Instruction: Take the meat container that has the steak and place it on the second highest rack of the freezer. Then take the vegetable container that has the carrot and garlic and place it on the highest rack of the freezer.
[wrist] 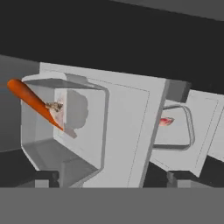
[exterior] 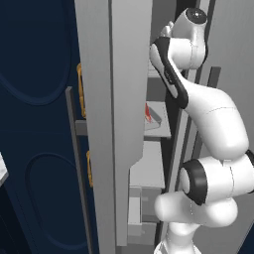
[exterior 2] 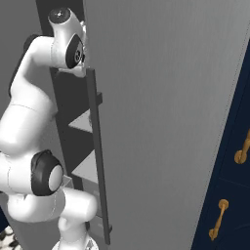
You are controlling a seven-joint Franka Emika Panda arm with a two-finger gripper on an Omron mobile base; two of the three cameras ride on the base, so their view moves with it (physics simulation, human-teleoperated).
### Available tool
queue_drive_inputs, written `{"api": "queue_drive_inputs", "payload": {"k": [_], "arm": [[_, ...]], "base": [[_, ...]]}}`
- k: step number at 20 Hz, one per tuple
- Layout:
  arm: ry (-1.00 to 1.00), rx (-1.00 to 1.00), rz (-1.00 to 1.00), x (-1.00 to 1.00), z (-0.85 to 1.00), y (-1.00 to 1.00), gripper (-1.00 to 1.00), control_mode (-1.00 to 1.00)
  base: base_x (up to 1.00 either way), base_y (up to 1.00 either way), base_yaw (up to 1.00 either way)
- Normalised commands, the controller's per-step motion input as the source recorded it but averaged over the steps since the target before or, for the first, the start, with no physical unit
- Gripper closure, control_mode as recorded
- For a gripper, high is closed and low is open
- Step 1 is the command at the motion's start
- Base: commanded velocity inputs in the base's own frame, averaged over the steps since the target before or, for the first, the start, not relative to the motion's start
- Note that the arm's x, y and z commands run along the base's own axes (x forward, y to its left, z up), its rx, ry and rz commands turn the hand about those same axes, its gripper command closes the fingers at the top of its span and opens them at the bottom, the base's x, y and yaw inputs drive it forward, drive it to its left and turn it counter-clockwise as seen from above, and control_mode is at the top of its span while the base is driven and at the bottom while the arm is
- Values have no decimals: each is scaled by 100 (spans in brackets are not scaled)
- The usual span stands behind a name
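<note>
Now gripper (wrist: 113, 178) is released, just behind veg container (wrist: 65, 131) w/ carrot (wrist: 35, 104); meat container (wrist: 177, 129) probably one rack lower.

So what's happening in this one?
The white arm is reaching into the open freezer. In the hand view its claw is open, holding nothing, facing the vegetable container with the carrot sticking out of it. The meat container with the steak sits on a rack beyond.
</note>
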Motion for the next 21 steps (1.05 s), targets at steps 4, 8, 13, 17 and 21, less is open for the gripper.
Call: {"api": "queue_drive_inputs", "payload": {"k": [4,8,13,17,21], "arm": [[1,1,0,-100,45,0,-100,-100],[0,0,4,-100,23,0,-100,-100],[1,0,2,-100,0,-2,-100,-100],[3,-1,0,-100,-59,-7,-100,-100],[1,0,1,-100,-75,-7,-100,-100]], "base": [[0,0,0],[0,0,0],[0,0,0],[0,0,0],[0,0,0]]}}
